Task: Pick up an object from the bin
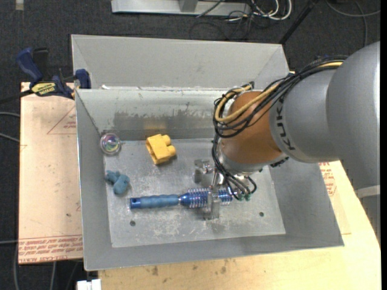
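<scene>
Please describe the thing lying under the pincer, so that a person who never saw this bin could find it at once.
In the grey bin, look at the floor's front part, below the pincer. There lies a blue tool with a smooth handle pointing left and a ribbed head. It alone is long and thin; the yellow block, teal lump and clear ball are small and compact.

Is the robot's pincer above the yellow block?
No, the pincer is over the ribbed end of the long blue tool, and the yellow block lies apart, up and to the left of it.
</scene>
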Action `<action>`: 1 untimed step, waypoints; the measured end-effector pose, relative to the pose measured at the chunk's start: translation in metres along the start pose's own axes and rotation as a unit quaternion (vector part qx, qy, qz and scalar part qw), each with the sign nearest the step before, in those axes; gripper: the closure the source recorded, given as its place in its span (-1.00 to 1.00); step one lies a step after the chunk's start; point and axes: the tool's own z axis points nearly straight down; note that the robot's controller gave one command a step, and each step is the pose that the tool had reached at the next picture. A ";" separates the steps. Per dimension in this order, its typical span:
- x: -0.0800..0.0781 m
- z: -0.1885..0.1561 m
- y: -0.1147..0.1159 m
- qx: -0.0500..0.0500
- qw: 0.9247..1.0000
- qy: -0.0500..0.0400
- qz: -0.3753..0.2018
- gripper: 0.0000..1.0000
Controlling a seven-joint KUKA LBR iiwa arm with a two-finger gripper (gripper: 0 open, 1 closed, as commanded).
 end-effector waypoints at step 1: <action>0.000 0.000 -0.004 0.001 1.000 0.000 0.002 1.00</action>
